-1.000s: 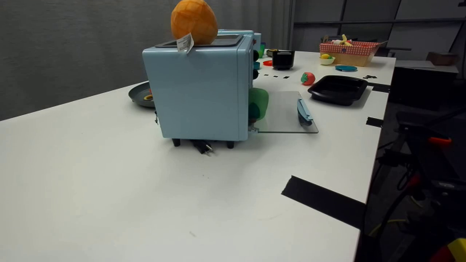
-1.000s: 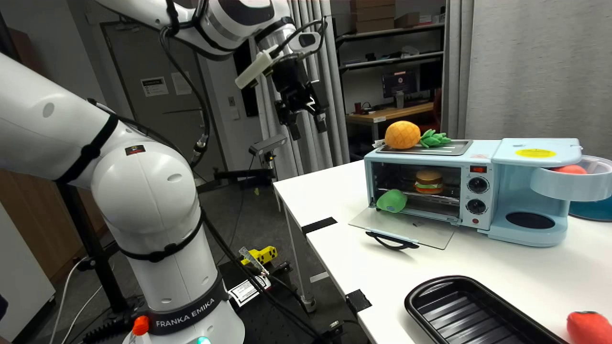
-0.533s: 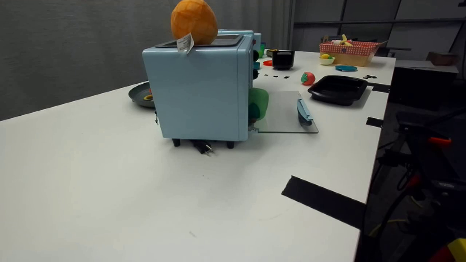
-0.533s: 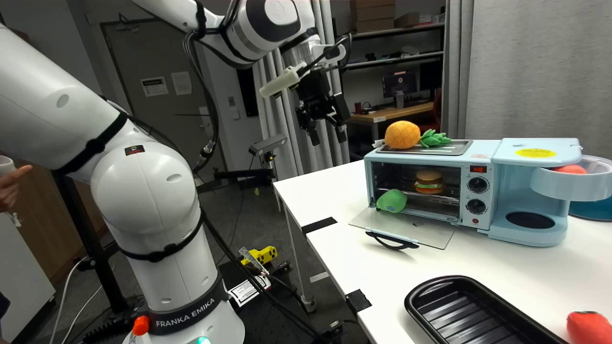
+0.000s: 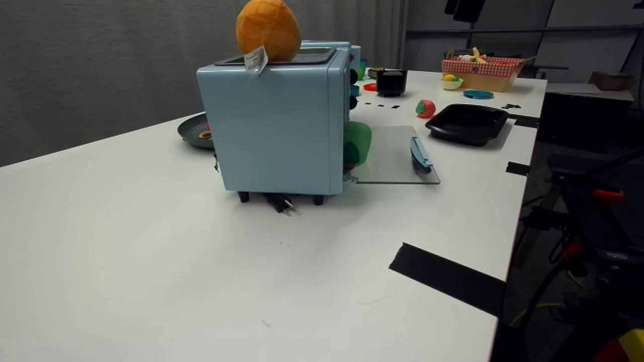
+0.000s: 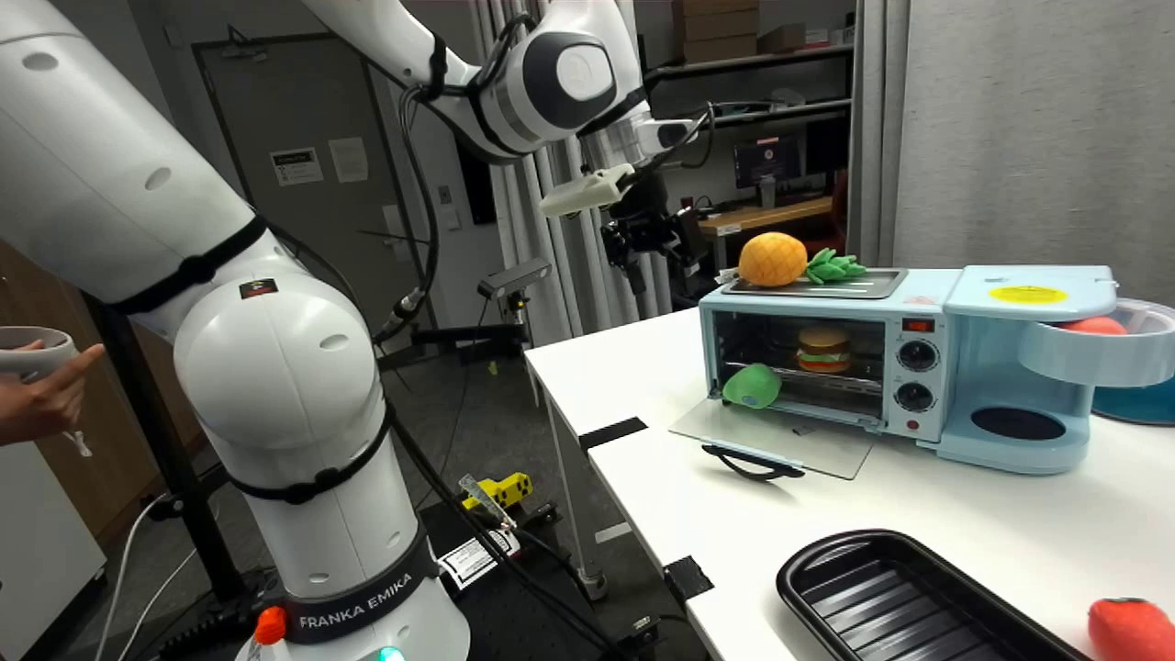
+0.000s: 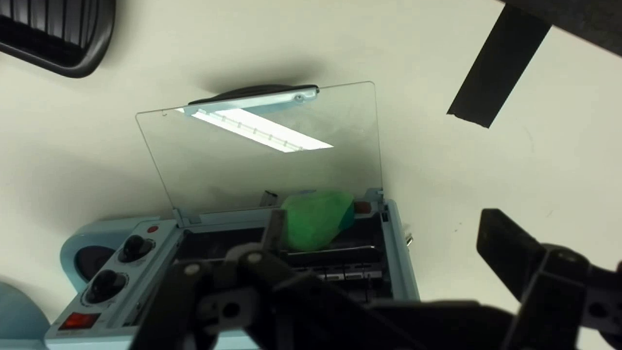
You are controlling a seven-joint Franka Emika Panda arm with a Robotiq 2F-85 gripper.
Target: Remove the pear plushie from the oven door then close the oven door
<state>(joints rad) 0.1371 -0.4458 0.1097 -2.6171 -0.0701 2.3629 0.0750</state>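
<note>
The pear plushie [image 6: 755,386] is bright green. It sits in the oven opening at the hinge side of the lowered door, and also shows in an exterior view [image 5: 358,146] and the wrist view [image 7: 316,221]. The oven door [image 6: 808,450] is a clear panel hanging open, with a dark handle [image 6: 753,464] at its outer edge; the wrist view shows its glass [image 7: 228,165] too. My gripper [image 6: 663,266] is open and empty, in the air above the table, apart from the plushie. In the wrist view the fingers [image 7: 381,218] are wide apart; one overlaps the plushie's edge in the picture.
A pineapple plush [image 6: 773,260] lies on the oven top, and a toy burger [image 6: 823,351] is inside. A black pan [image 6: 918,597] and a red strawberry [image 6: 1134,630] are on the table. A hand with a controller [image 6: 41,386] shows at the edge of an exterior view.
The arm has moved right and down toward the oven, and the gripper now shows at the top of an exterior view. A hand with a controller has come in. Plushie and door have not moved.
</note>
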